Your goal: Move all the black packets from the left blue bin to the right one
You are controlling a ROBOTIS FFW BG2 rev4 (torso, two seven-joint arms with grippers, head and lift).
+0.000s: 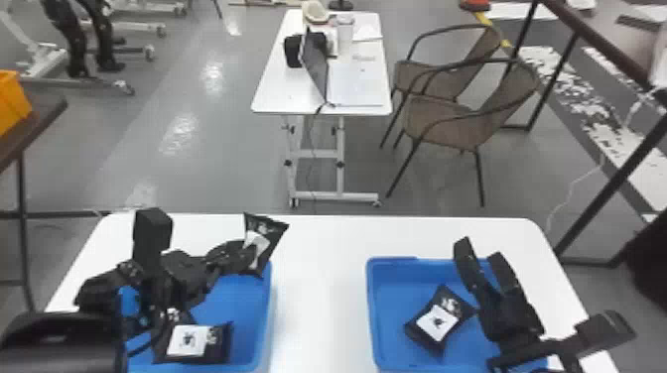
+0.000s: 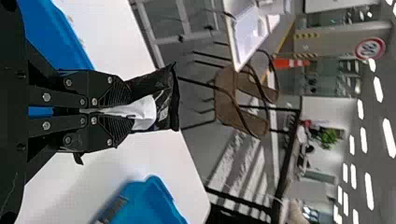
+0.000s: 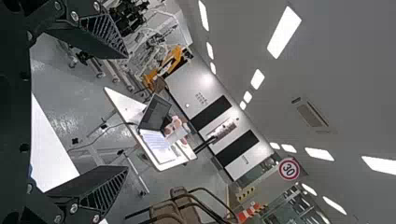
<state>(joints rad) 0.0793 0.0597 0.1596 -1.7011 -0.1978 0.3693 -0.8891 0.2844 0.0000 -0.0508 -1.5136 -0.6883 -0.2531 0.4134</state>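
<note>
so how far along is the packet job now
One packet already lies in the right blue bin. Another is in hand, clamped in the left gripper above the far edge of the left blue bin. At least one more is left there.

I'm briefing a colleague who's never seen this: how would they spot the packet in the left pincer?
On the near white table, find the left blue bin. Over its far right corner, the left pincer holds a black packet with a white label. It is held up, while one lookalike lies in that bin, another in the right bin.
</note>
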